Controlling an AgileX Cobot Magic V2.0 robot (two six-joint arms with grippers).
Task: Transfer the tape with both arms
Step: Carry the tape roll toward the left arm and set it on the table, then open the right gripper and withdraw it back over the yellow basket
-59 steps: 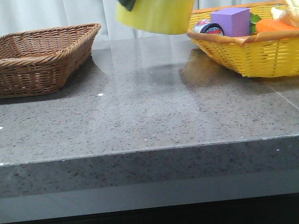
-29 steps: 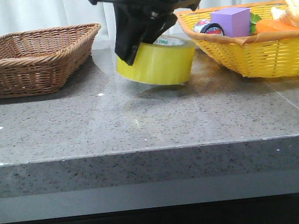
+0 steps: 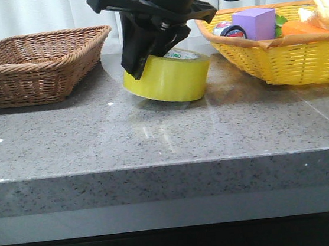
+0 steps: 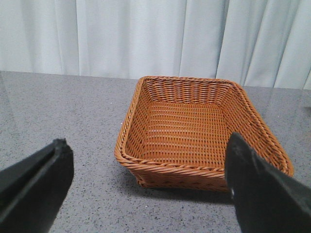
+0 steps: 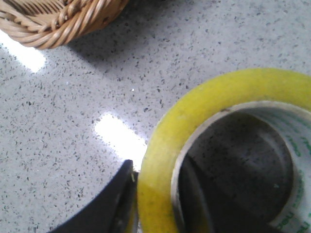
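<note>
The yellow tape (image 3: 170, 78), with a white core and green print, sits slightly tilted at the table's middle back, its lower edge at or just above the grey surface. My right gripper (image 3: 143, 53) comes down from above and is shut on the roll's left wall. In the right wrist view one finger (image 5: 116, 201) is outside the yellow ring (image 5: 204, 104) and the other is inside the core. My left gripper (image 4: 148, 145) is open and empty, hanging in front of the brown basket (image 4: 194, 168); it does not show in the front view.
A brown wicker basket (image 3: 33, 69) stands at the back left, with nothing in it. A yellow basket (image 3: 291, 64) at the back right holds a purple block (image 3: 254, 22), a small patterned roll (image 3: 229, 30) and orange items.
My right gripper has brought the tape down and slightly left, from high in the air next to the yellow basket to the table surface.
</note>
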